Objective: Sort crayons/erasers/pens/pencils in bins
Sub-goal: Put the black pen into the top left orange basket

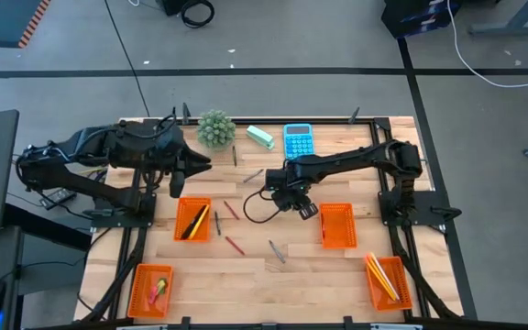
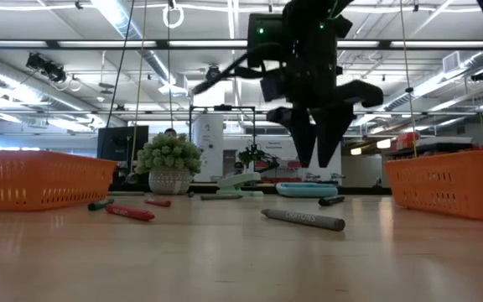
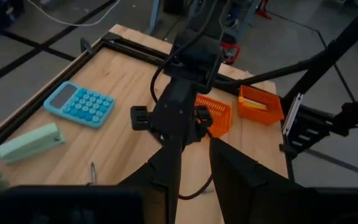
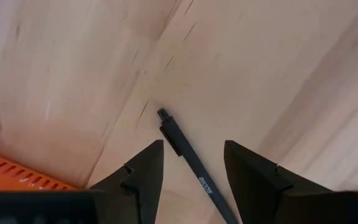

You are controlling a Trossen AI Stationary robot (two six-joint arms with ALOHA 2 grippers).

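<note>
Pale wood-grain table (image 4: 73, 56) carries slim black cylindrical pen (image 4: 188, 160).

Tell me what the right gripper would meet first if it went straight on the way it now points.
Most likely the black pen. The right gripper points down at the table, its jaws open to either side of the pen, which lies flat below. How far above it hangs is unclear.

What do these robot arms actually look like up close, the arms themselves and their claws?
Both arms are dark, nearly black, built of chunky jointed segments. A thin black cable loops beside the right arm. The right gripper ends in two dark, wedge-shaped fingers that taper to blunt tips. The left gripper has the same flat black fingers.
</note>
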